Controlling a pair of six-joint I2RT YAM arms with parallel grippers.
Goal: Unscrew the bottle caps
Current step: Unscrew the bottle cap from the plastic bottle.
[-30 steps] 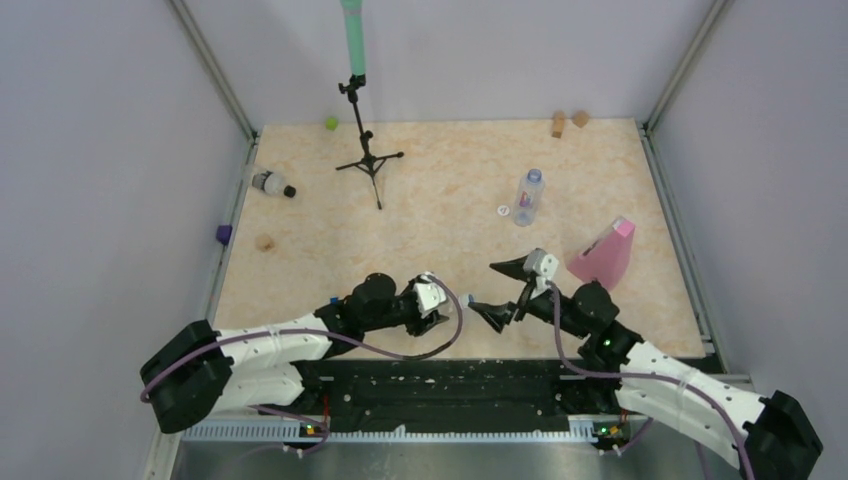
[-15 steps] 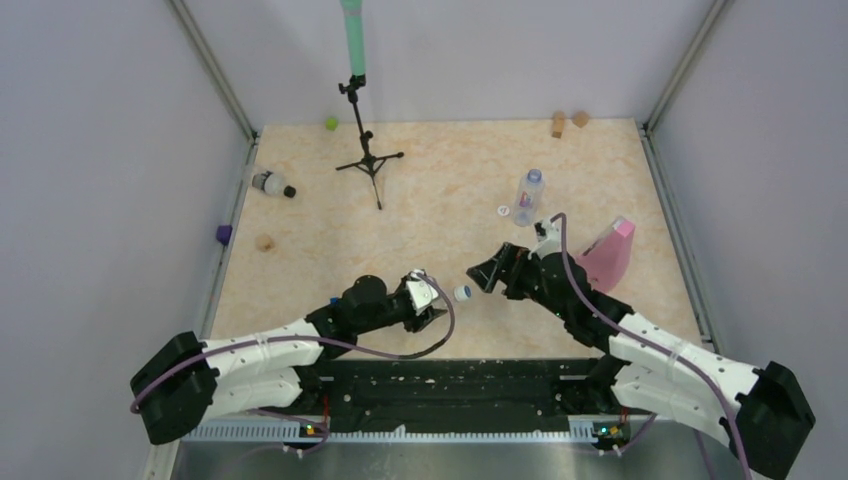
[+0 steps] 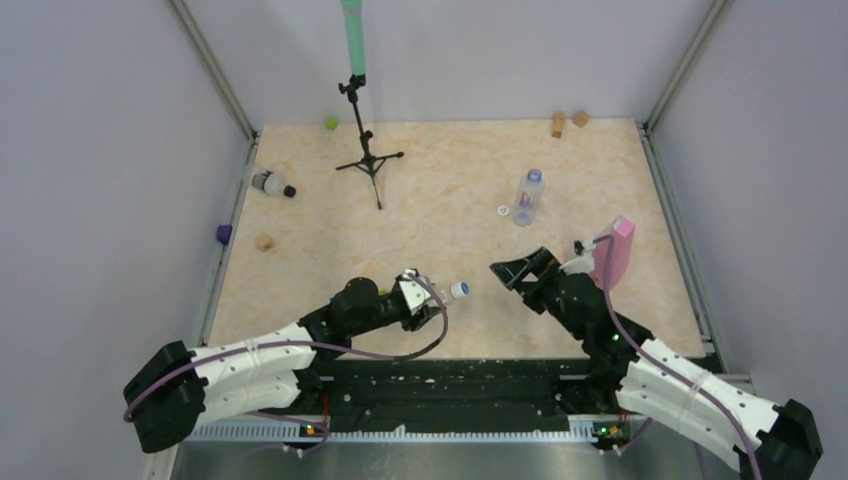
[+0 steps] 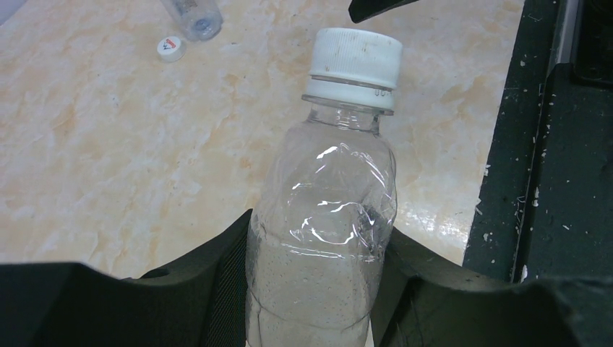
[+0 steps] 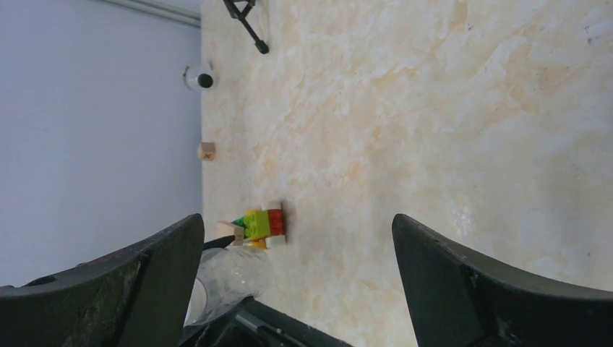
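Note:
My left gripper [image 3: 430, 298] [image 4: 320, 233] is shut on the body of a clear bottle [image 4: 325, 217] that points right, its white cap [image 4: 356, 59] [image 3: 460, 290] screwed on. To the cap's right my right gripper [image 3: 520, 272] [image 5: 296, 220] stands wide open with nothing between its fingers; the held bottle [image 5: 220, 278] shows at its lower left. A second bottle [image 3: 528, 196] stands uncapped at mid-right, a loose white cap [image 3: 503, 210] [image 4: 170, 48] beside it. A third bottle [image 3: 268, 183] [image 5: 196, 76] lies by the left wall with a black cap [image 3: 290, 191].
A pink wedge [image 3: 612, 252] stands just right of my right arm. A black tripod stand [image 3: 368, 160] with a green pole is at the back. A small stack of coloured bricks [image 5: 260, 224] lies near the held bottle. Tan blocks [image 3: 265, 241] [image 3: 558, 124] and a purple block [image 3: 223, 234] lie around.
My right gripper, open throughout, has moved down and to the right, away from the cap. My left gripper has risen slightly with the bottle.

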